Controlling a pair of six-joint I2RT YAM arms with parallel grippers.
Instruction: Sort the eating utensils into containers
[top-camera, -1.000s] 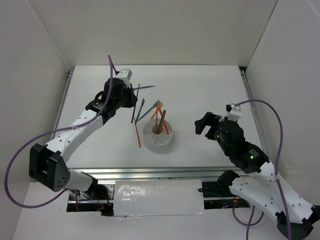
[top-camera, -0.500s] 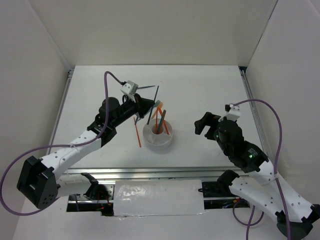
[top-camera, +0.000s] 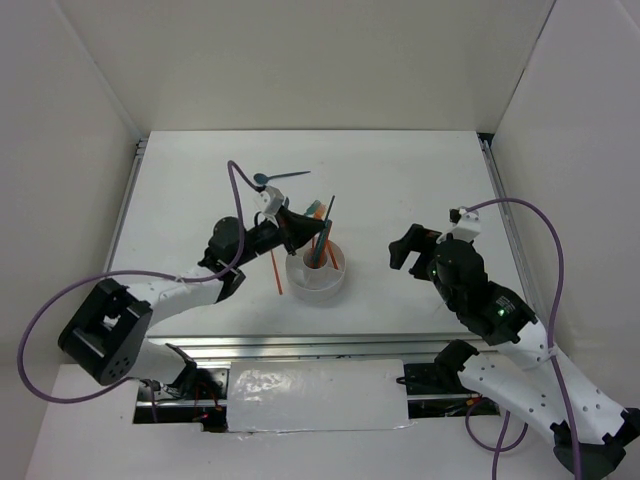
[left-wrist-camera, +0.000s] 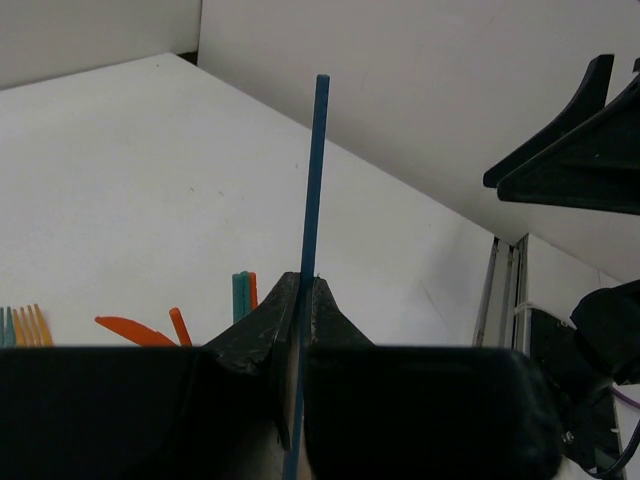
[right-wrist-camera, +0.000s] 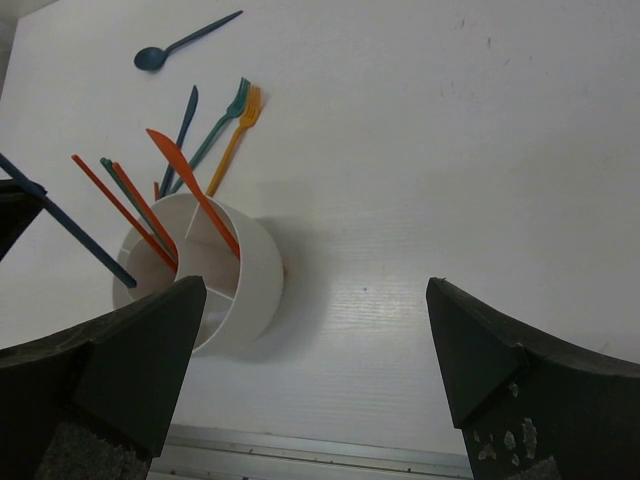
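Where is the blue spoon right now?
In the top view the blue spoon lies flat on the table, on the left arm's side. It is beyond the white holder and apart from it, farther back than the left claw.

Round white holder (right-wrist-camera: 235, 290) is sitting on the desk (right-wrist-camera: 450, 150), w/ an orange knife (right-wrist-camera: 190, 188) & orange chopsticks (right-wrist-camera: 115, 202) leaning in it. A dk teal chopstick (right-wrist-camera: 70, 224) is slanting down to its rim. Blue spoon (right-wrist-camera: 185, 45), teal fork (right-wrist-camera: 215, 130) & orange fork (right-wrist-camera: 235, 137) are lying beyond it. Near edge: the fingers (right-wrist-camera: 130, 370) are standing wide apart.

Left fingers (left-wrist-camera: 262, 330) carried teal chopstick (left-wrist-camera: 315, 170) over holder (top-camera: 318, 287).
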